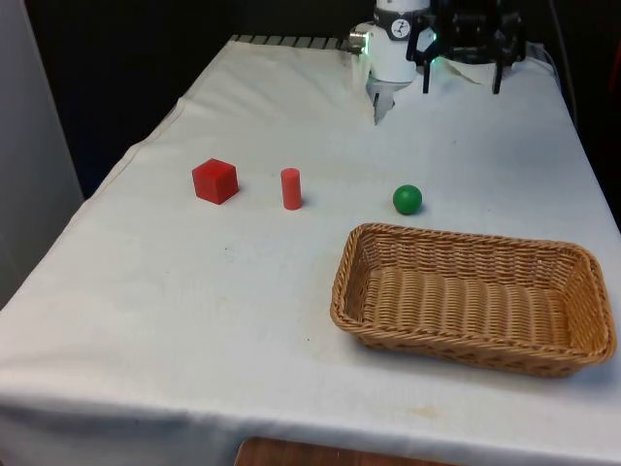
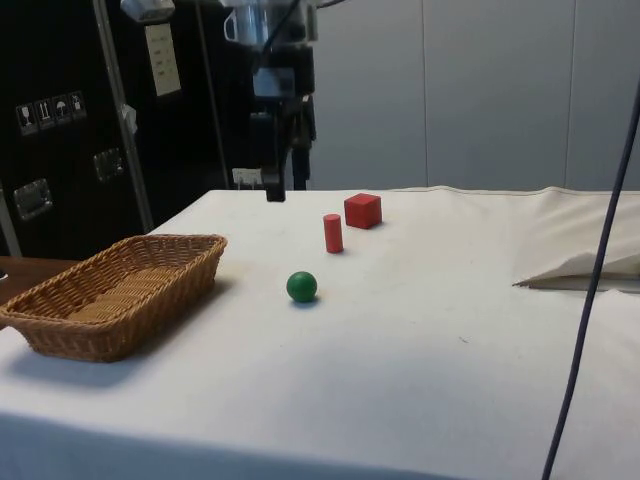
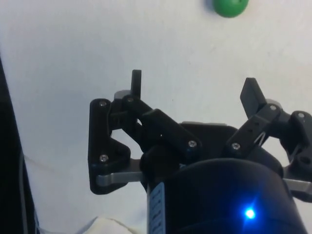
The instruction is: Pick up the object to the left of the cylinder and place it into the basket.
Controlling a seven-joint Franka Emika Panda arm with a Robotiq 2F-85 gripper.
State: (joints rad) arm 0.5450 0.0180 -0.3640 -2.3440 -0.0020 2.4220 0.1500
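**Red cube on the cloth, fingers spread wide and empty**

Red cube (image 1: 215,181) sits on the white-clothed desk (image 1: 194,311), resting flat. It is well apart from the gripper (image 3: 194,90) and nothing touches it. In the side view the cube (image 2: 363,210) lies beyond the cylinder, farther from the fingers than the cylinder is.

Red cylinder (image 1: 291,188) stands upright just beside the cube, between the cube and the green ball (image 1: 408,199) along one loose row. Cylinder and cube are near but not touching; a strip of cloth shows between them.

Gripper in the side view (image 2: 285,190) hangs above the desk's near part, fingers pointing down, clear of the cloth. In the wrist view the two black fingers (image 3: 136,84) stand far apart with only bare cloth between them; they hold nothing. The green ball (image 3: 229,6) is the nearest object ahead of the fingers, though still well apart from them.

Wicker basket (image 1: 582,335) lies on the desk on the ball's side of the row, away from the cube. It is an oblong woven tray with raised walls. In the side view the basket (image 2: 60,330) sits well apart from the fingers, with the ball (image 2: 301,286) between it and the cylinder (image 2: 333,232).
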